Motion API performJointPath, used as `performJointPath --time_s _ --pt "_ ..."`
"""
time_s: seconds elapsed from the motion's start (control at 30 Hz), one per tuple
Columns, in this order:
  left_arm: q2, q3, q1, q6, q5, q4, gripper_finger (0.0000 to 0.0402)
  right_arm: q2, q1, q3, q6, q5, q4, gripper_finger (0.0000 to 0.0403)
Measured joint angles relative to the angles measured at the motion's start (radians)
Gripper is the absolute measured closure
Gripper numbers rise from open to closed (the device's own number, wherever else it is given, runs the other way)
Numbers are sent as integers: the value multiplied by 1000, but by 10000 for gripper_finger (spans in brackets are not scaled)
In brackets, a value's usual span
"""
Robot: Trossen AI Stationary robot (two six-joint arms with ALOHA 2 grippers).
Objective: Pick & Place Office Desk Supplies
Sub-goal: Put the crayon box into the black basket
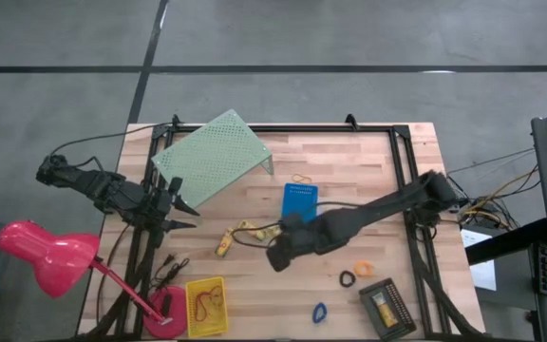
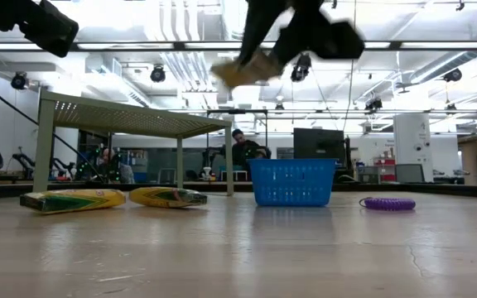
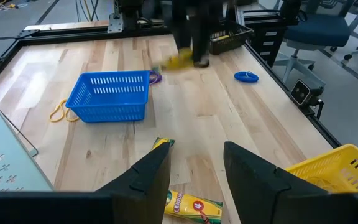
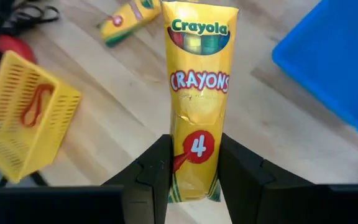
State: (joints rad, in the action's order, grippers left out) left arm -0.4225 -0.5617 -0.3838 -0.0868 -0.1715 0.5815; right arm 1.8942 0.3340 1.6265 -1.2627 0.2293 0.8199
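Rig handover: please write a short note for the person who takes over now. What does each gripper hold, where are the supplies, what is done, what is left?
Right gripper: shut on a crayon pack, lifted above the table near the blue bin.
Left gripper: open, empty, waiting at the table's left edge beside the green riser.
Done: one crayon pack in the black bin; rubber bands in the yellow bin.
Left: two crayon packs on the table, one rubber band, and the black, orange, blue and purple rings.
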Motion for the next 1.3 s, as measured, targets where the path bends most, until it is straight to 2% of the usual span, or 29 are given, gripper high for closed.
performJointPath --time_s 0.3,0.5,0.73,1.0,1.3 --pt "0 0 0 -2 0 0 247 -171 34 -2 10 11 207 294" --pt "-1 0 0 -2 0 0 247 -251 106 -2 -10 91 341 294" --pt "0 0 0 -2 0 0 247 -291 231 -3 -182 96 490 294" --pt "0 0 0 -1 0 0 247 -298 440 -7 -465 96 643 294" --pt "0 0 0 1 0 0 248 -288 681 -50 -818 88 694 294"
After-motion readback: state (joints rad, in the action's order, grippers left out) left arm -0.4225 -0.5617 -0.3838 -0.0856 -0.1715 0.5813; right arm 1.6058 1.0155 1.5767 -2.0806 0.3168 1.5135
